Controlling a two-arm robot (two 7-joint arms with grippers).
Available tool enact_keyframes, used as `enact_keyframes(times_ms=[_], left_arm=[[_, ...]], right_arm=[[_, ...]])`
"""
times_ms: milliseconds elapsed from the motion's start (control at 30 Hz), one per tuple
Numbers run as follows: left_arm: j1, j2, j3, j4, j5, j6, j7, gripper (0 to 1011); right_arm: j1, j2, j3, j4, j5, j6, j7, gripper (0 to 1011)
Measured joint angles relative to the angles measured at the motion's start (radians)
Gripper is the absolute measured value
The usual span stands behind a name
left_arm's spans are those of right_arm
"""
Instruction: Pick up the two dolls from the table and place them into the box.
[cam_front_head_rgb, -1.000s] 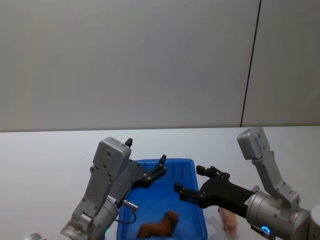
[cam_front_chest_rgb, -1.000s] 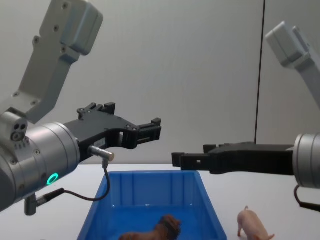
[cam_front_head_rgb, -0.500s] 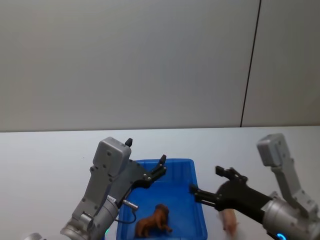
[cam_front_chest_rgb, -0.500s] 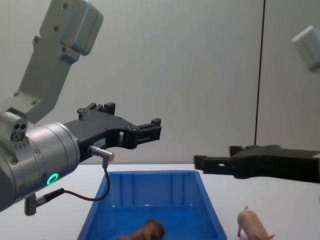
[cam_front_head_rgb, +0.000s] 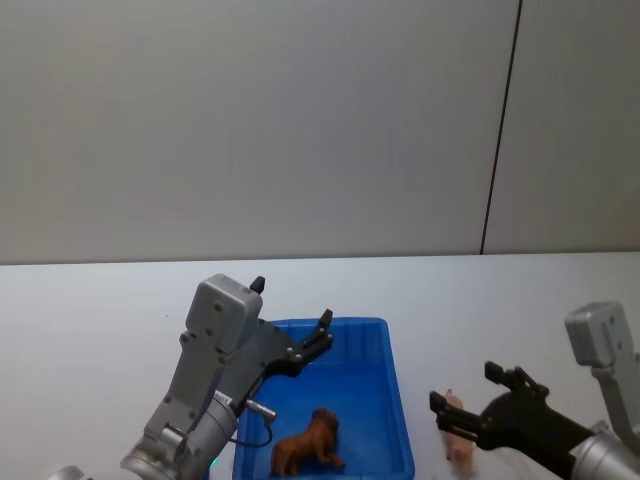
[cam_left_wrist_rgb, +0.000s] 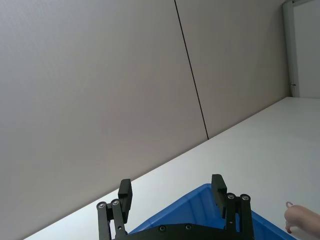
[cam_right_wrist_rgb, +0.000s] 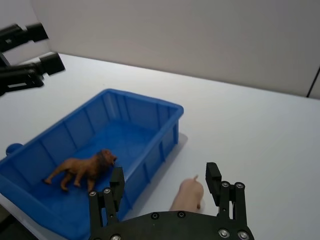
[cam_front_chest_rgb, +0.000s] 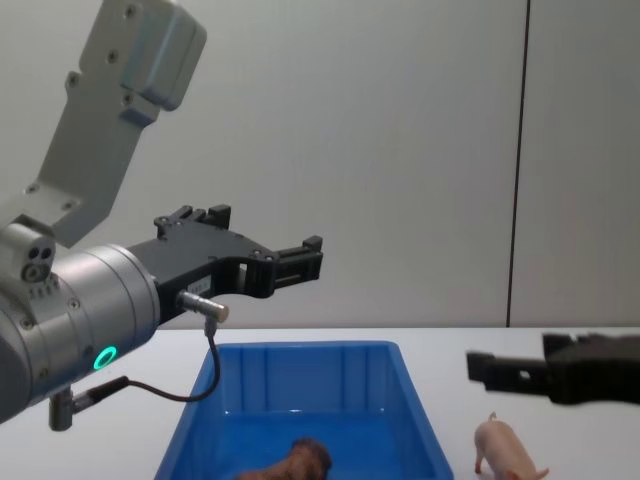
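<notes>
- The brown lion (cam_front_head_rgb: 308, 445) is seen standing upright inside the blue box (cam_front_head_rgb: 340, 322), toward its near end.
- The pink pig (cam_front_chest_rgb: 503, 447) is recorded upright on the white table (cam_front_head_rgb: 100, 300), just beside the box's right wall and toward the table's near edge.
- The right gripper (cam_front_head_rgb: 463, 385) is held above the pig and apart from it, jaws spread wide, nothing between them.
- The left gripper (cam_front_head_rgb: 322, 335) is held high above the box's far end, jaws wide, empty.

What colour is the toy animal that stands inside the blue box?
The lion is brown with a darker mane, clearest in the right wrist view.
</notes>
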Motion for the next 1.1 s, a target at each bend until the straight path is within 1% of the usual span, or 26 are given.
enact_keyframes(times_ms=[167, 367, 600, 767, 867, 933, 1000, 1067, 1100], left_arm=[[0.0, 0.0, 0.0, 0.0, 0.0, 0.0, 0.0, 1001], [0.0, 0.0, 0.0, 0.0, 0.0, 0.0, 0.0, 1001], [0.0, 0.0, 0.0, 0.0, 0.0, 0.0, 0.0, 1001], [0.0, 0.0, 0.0, 0.0, 0.0, 0.0, 0.0, 1001], [0.0, 0.0, 0.0, 0.0, 0.0, 0.0, 0.0, 1001], [0.0, 0.0, 0.0, 0.0, 0.0, 0.0, 0.0, 1001], [0.0, 0.0, 0.0, 0.0, 0.0, 0.0, 0.0, 1001], [0.0, 0.0, 0.0, 0.0, 0.0, 0.0, 0.0, 1001], [0.0, 0.0, 0.0, 0.0, 0.0, 0.0, 0.0, 1001]], right_arm=[[-0.022, 0.01, 0.003, 0.003, 0.012, 0.021, -0.028, 1001], [-0.029, 0.01, 0.001, 0.024, 0.02, 0.043, -0.047, 1001], [-0.025, -0.003, -0.007, 0.058, 0.023, 0.069, -0.066, 1001], [-0.01, -0.02, -0.017, 0.091, 0.02, 0.086, -0.073, 995], [-0.004, -0.026, -0.02, 0.103, 0.018, 0.091, -0.073, 941], [0.007, -0.035, -0.024, 0.12, 0.016, 0.095, -0.073, 862], [0.011, -0.04, -0.026, 0.127, 0.015, 0.096, -0.073, 831], [0.019, -0.047, -0.029, 0.139, 0.013, 0.097, -0.072, 757], [0.019, -0.047, -0.029, 0.139, 0.013, 0.097, -0.072, 739]])
